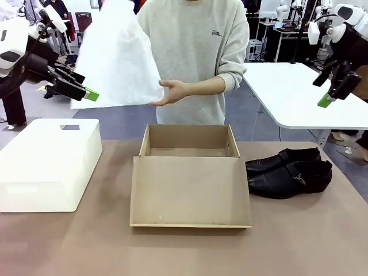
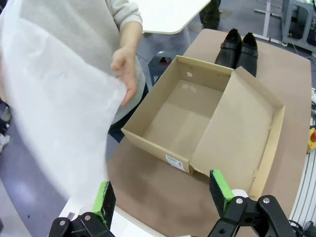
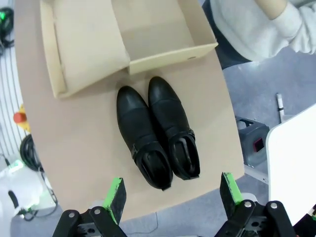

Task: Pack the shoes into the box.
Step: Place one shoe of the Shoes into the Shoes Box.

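Left pincer (image 2: 162, 190) and right pincer (image 3: 173, 188) both gaped, empty. Glossy black leather dress shoes (image 1: 290, 171) lay on the counter (image 1: 57, 241) beside the open brown cardboard shoebox (image 1: 187, 138). They looked stiffish and slippery, best pinched at the collar rim.

**Brown table carrying three things**

The table (image 1: 310, 241) has a plain matt brown top. The cardboard box (image 1: 187, 138) stands open on it, toward the far edge, with bare cardboard inside. Its hinged lid (image 1: 190, 192) slopes down toward the tabletop on the robot's side of the box. Just right of the box, the two black shoes (image 1: 289, 171) lie side by side, toes pointing at it. Well to the left of the box sits a white bin (image 1: 49, 164).
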`<state>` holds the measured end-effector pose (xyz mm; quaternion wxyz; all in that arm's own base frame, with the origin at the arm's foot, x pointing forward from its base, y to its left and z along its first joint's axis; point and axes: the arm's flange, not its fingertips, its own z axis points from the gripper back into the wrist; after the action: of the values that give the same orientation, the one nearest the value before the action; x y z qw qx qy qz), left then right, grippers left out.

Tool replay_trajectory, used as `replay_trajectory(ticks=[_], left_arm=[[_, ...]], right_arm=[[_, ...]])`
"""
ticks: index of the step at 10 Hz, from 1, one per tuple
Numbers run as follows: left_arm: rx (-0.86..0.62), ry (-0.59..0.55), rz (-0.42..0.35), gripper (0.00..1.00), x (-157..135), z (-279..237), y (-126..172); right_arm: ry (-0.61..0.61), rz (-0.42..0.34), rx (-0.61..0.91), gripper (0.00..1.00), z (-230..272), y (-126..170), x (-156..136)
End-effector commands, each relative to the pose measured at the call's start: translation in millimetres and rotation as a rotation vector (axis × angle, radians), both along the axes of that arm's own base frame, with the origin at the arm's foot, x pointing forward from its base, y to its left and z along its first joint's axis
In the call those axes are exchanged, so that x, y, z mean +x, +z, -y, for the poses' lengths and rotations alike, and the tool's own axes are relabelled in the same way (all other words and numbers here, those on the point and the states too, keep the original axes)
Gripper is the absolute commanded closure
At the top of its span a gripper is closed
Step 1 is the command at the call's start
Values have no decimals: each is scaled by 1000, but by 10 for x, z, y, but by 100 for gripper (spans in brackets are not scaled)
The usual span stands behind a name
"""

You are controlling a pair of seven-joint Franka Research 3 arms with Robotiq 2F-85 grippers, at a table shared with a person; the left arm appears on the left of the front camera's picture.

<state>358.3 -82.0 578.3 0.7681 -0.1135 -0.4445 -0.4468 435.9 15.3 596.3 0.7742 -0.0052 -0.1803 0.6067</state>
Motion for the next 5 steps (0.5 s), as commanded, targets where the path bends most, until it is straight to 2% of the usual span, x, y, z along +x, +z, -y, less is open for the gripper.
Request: replay_trajectory(ticks=[1,2,3,4,5], left_arm=[[-8,-5,0,0,-1,-5,4],[-8,-5,0,0,-1,-5,4],[-8,-5,0,0,-1,-5,4],[-8,-5,0,0,-1,-5,4],[-8,-5,0,0,-1,-5,4]], right_arm=[[66,-22,-55,0,113,62,128],[74,-43,-59,0,153,47,185],[30,-61,-60,0,180,32,230],[42,-25,-30,0,96,-23,106],[42,-25,-30,0,96,-23,106]])
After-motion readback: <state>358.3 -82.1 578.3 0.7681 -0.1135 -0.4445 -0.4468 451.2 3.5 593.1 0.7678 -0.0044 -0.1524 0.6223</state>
